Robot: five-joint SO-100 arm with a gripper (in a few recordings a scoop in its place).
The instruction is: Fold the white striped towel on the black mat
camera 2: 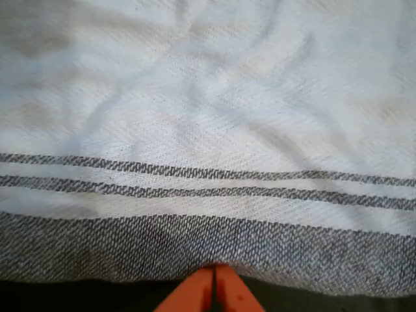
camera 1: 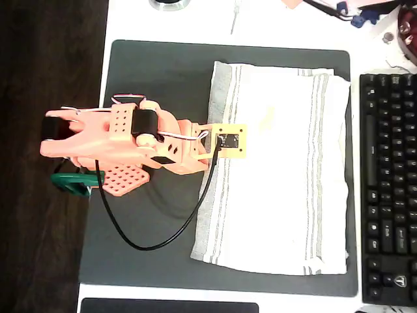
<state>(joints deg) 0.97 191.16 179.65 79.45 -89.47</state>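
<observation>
Wrist view shows the hand (camera 2: 214, 286) closed at the white striped towel's (camera 2: 208, 130) grey hem; it should open, then pinch that edge cleanly off the black mat (camera 1: 163, 78).

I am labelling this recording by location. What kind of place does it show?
Probably a home or office desk: a white tabletop carries a large dark rectangular desk mat, a black computer keyboard sits beside it, and loose cables lie at the far edge.

We see a salmon-orange printed arm (camera 1: 124, 147) with perforated panels, black motor blocks, a looping black cable (camera 1: 156, 241), and pointed orange fingertips (camera 2: 195, 296).
</observation>
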